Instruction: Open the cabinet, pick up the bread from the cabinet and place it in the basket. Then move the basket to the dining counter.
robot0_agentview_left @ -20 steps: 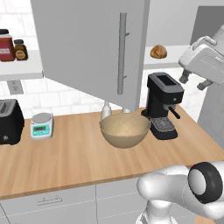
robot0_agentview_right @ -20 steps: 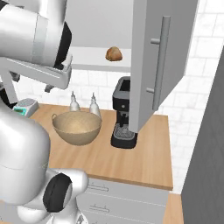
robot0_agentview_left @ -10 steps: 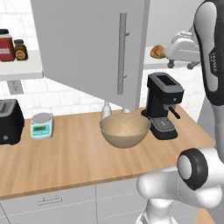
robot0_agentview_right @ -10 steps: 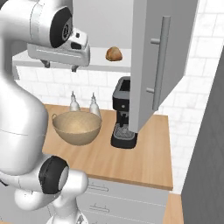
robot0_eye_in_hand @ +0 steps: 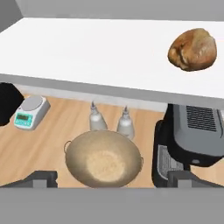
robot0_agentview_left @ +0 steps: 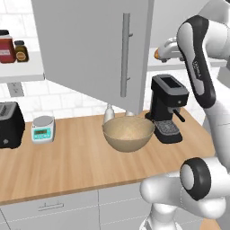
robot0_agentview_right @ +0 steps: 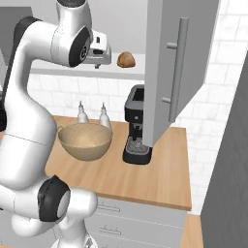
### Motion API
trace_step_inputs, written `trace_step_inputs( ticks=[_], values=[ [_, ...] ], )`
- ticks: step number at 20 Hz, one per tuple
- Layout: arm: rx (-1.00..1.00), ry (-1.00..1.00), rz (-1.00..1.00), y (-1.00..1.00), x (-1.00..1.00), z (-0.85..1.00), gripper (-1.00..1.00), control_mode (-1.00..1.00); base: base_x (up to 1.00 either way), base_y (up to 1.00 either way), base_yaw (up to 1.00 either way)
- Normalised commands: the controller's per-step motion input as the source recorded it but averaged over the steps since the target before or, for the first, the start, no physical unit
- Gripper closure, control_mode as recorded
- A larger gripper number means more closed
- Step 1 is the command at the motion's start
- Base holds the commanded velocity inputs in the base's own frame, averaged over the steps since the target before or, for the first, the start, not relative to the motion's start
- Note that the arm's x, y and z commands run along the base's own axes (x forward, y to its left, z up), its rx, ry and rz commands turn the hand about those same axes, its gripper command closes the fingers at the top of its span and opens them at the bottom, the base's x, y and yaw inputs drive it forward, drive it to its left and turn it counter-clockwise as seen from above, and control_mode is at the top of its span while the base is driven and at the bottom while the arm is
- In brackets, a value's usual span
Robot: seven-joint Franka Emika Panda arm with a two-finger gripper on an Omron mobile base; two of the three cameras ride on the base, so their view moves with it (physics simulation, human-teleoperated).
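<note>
Presently the gripper point(robot0_agentview_right: 100, 59), fingers spread and empty, hangs level with the cabinet shelf point(robot0_eye_in_hand: 87, 57); the bread roll point(robot0_agentview_right: 126, 59) lies just beyond, slightly rightward.

Golden-brown bread point(robot0_eye_in_hand: 193, 49), tan woven basket point(robot0_eye_in_hand: 103, 163), light grey cabinet point(robot0_agentview_left: 90, 49).

A glossy white arm point(robot0_agentview_right: 29, 121) of rounded, tubular links is seen at the left of the frame, with dark grey round joint caps and a pale grey hand point(robot0_agentview_right: 99, 52).
</note>
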Motion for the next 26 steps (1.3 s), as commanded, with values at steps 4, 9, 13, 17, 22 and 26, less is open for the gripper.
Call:
trace_step_inputs(
  ticks=[4,9,13,17,22,26],
  values=[
    [-0.01,-0.02,-0.22,-0.48,1.0,0.07,-1.0,-1.0,0.0,0.0,0.0],
    [0.01,0.06,-0.25,-0.33,0.85,0.06,-1.0,-1.0,0.0,0.0,0.0],
    [0.12,0.0,-0.1,-0.02,0.6,0.0,-1.0,-1.0,0.0,0.0,0.0],
    [0.03,0.0,-0.07,-0.33,0.67,0.0,-1.0,-1.0,0.0,0.0,0.0],
    [-0.01,-0.15,0.0,-0.35,0.38,0.0,-1.0,-1.0,0.0,0.0,0.0],
    [-0.01,-0.21,0.0,0.07,0.17,-0.01,-1.0,-1.0,0.0,0.0,0.0]
  ],
)
